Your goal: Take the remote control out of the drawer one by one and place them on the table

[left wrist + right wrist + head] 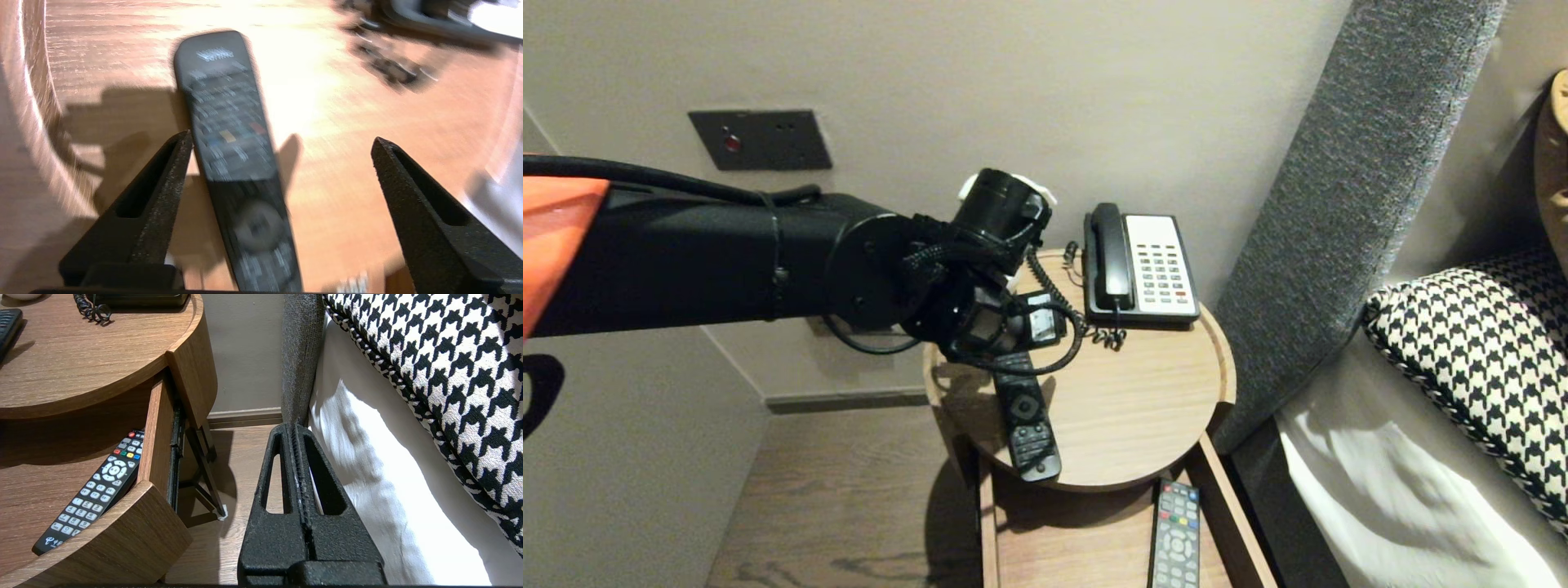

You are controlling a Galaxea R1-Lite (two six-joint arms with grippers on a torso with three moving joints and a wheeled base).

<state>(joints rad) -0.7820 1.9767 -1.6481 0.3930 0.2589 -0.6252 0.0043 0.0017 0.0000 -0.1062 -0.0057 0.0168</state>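
My left gripper [281,138] straddles the black remote [229,134], wide open, empty. My right gripper [295,428] rests closed by the bed [367,498].

Black cabled arm [686,261], textured wedge fingers [151,204]

a hotel bedroom: a corded phone [1141,265] and tv remote [1027,416] sit on a bedside table [1143,400] beside an upholstered headboard [1339,204] and pillow [1478,343].

Left gripper [1010,353] hovers over the slim black remote [1029,433] on the round wooden desk [1152,400], black-and-white telephone [1141,265] behind
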